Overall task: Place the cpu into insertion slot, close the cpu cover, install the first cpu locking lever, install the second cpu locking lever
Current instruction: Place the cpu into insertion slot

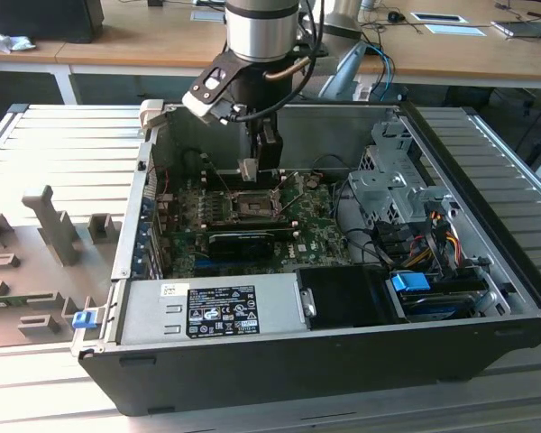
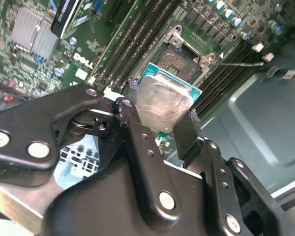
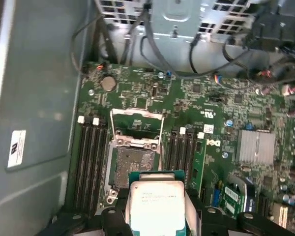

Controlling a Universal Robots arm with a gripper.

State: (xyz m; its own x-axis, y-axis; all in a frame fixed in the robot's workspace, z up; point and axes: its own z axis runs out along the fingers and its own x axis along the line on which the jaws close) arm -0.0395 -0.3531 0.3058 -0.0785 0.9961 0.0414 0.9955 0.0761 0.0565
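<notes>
**The cpu** [image 2: 164,104] sits flat-faced between the fingers of my gripper [image 2: 161,109], pale metal lid toward the second wrist camera and green edge showing at its far side. The fingers are set wide on two opposite edges of the chip.

**Relation to target.** In the first wrist view the cpu [image 3: 156,202] overlaps one edge of the insertion slot [image 3: 136,166], its edges roughly parallel to the socket's. In the exterior view the chip [image 1: 249,169] hangs clear above the board, with the slot [image 1: 249,207] just below it in the picture. I judge the two apart, not touching.

**Socket state.** Its dark centre is exposed, and the cpu cover [image 3: 136,141] appears swung back at the slot's far edge.

**Surroundings.** Memory slots [image 3: 88,157] flank the socket closely on both sides. The case wall [image 3: 39,98] lies well apart, and the room overhead is open.
</notes>
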